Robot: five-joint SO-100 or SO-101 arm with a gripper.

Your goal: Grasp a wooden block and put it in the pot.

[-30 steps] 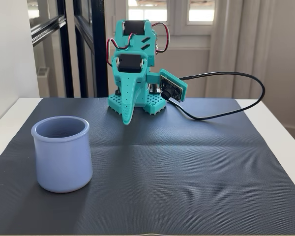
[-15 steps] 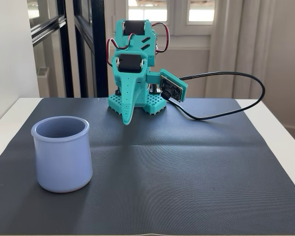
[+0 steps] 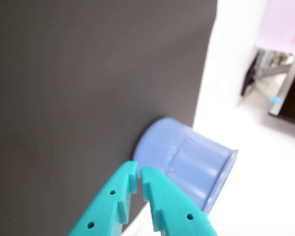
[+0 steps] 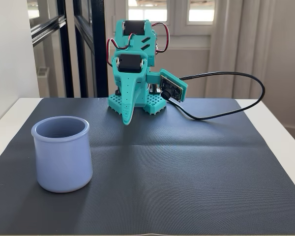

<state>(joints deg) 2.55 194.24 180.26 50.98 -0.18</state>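
Observation:
The pale lavender-blue pot stands upright on the dark mat at the front left of the fixed view. It also shows in the wrist view, which lies on its side. My teal gripper hangs folded down near the arm's base at the back of the mat, far from the pot. In the wrist view the gripper has its jaws nearly together with nothing between them. No wooden block shows in either view. The inside of the pot is partly visible.
The dark grey mat covers most of the white table. A black cable loops from the wrist camera across the mat's back right. Windows and a dark frame stand behind the table.

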